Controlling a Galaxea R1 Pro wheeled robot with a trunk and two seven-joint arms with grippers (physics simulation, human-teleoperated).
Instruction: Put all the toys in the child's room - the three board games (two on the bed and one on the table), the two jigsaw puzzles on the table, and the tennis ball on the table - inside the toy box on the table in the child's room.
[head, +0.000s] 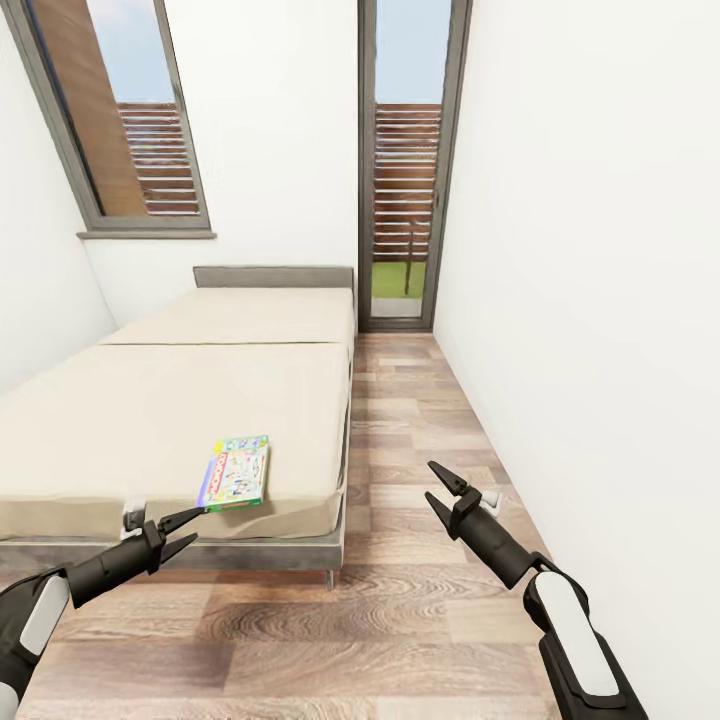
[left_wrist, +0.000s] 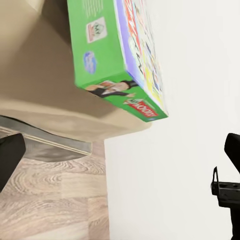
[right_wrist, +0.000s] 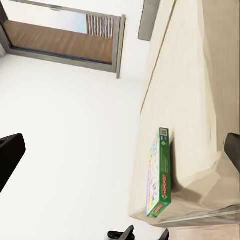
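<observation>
A green-edged board game (head: 235, 472) with busy print lies flat on the beige bed (head: 180, 400), near its front right corner. My left gripper (head: 198, 526) hangs open just in front of the mattress edge, a short way below and left of the box. The left wrist view has the board game (left_wrist: 120, 55) close ahead, past the open fingers (left_wrist: 10, 157). My right gripper (head: 431, 480) is open and empty over the floor, right of the bed. From that wrist the board game (right_wrist: 160, 175) appears edge-on. The table and toy box are out of view.
A strip of wood plank floor (head: 420, 420) runs between the bed and the white right wall (head: 600, 350). The grey headboard (head: 273, 277) stands at the far end. A tall glazed door (head: 405, 170) closes the aisle, and a window (head: 120, 110) sits at the back left.
</observation>
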